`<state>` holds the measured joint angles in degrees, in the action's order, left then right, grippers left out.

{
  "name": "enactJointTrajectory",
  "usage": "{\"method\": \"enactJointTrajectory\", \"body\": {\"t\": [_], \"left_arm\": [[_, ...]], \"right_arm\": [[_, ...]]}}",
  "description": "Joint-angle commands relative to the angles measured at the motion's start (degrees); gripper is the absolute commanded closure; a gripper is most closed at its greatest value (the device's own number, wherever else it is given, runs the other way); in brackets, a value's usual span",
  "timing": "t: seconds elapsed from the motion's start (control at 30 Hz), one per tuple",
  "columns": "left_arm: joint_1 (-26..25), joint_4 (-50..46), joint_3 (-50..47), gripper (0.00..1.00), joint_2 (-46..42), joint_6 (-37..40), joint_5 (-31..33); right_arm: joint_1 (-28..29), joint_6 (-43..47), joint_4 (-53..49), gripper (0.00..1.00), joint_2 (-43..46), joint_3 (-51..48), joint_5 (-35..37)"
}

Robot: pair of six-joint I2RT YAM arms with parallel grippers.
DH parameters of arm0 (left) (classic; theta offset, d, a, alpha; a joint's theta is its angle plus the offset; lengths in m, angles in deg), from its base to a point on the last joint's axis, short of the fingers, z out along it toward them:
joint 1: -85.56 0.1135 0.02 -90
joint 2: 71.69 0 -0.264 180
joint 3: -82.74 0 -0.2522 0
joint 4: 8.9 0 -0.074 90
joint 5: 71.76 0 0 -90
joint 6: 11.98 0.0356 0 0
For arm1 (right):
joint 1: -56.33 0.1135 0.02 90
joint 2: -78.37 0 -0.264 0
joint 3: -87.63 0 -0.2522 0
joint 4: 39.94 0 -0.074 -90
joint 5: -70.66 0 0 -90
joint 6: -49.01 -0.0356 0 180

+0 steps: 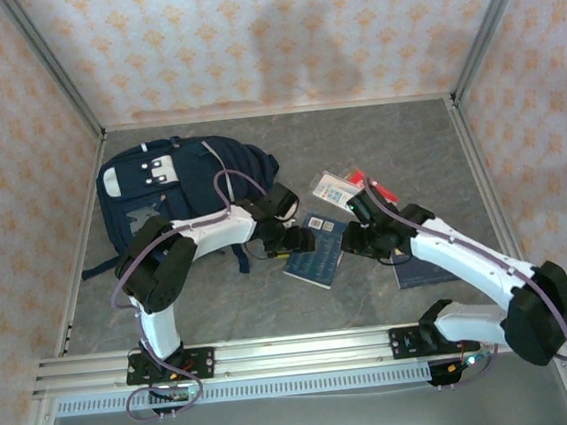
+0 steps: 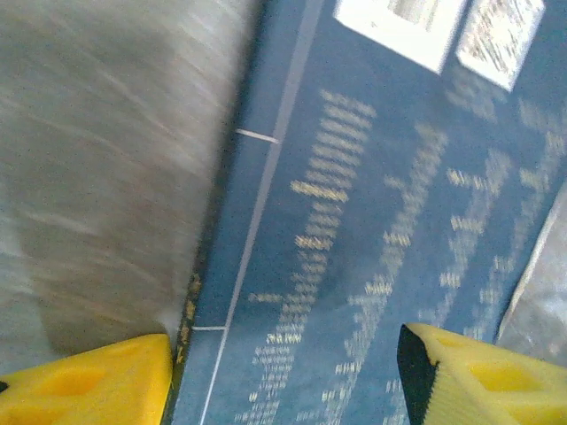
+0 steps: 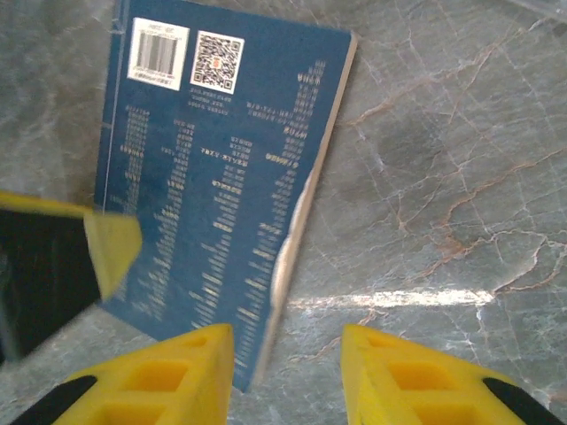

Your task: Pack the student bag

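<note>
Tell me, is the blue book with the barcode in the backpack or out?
Out. The blue book lies flat on the grey table, barcode side up, beside the backpack.

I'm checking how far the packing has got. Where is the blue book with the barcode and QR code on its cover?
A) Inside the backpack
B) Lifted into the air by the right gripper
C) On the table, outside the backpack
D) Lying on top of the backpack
C: the blue book lies on the grey table, to the right of the student bag, not in or on it.
</note>
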<state>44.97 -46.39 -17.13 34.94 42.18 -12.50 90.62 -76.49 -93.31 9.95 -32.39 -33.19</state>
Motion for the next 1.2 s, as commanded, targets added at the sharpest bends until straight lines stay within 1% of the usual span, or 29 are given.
{"method": "enactJointTrajectory", "body": {"t": [0.0, 0.1, 0.2, 0.3, 0.43, 0.53, 0.7, 0.77, 0.97, 1.17], "left_arm": [[-2.19, -0.18, -0.49, 0.32, 0.03, -1.34, -5.11], [-2.38, 0.26, -2.06, 0.32, -1.16, -1.45, -4.68], [-2.25, 1.46, -2.76, 0.33, -2.86, -1.13, -3.28], [-2.3, 2.71, -2.36, 0.38, -3.44, -0.7, -2.38], [-1.65, 2.82, -1.13, 0.4, -3.14, 0.24, 0.26], [-0.73, 3.98, -1.05, 0.42, -2.17, 0.06, 0.3], [-0.01, 4.13, 0.62, 0.44, 0.15, 0.49, -0.24], [0.17, 4.15, 1.07, 0.44, 1.13, 0.5, -0.45], [0.17, 5.12, 1.88, 0.47, 4.41, -0.68, -2.04], [0.04, 5.68, 2.33, 0.49, 5.65, -1.16, -3.36]], "right_arm": [[-1.08, 1.27, 0.19, 0.61, -4.57, 0.92, 0.04], [-2.43, 1.79, -1.13, 0.54, -8.08, 2.33, 0.34], [-3.56, 2.89, -0.08, 0.47, -10.63, 2.72, 0.66], [-4.11, 4.16, 2.29, 0.46, -13.08, 2.48, 0.2], [-4.71, 5.45, 5.29, 0.46, -15.89, 2.59, -0.64], [-5.73, 6.43, 9.85, 0.48, -17.11, 1.45, -2.85], [-7.38, 6.87, 14.83, 0.57, -19.48, 0.6, -7.1], [-7.46, 6.92, 15.92, 0.59, -20.36, 0.39, -8.24], [-7.52, 5.96, 18.65, 0.61, -23.15, -0.68, -10.96], [-7.46, 5.67, 20.18, 0.62, -23.7, -1.99, -13.5]]}}
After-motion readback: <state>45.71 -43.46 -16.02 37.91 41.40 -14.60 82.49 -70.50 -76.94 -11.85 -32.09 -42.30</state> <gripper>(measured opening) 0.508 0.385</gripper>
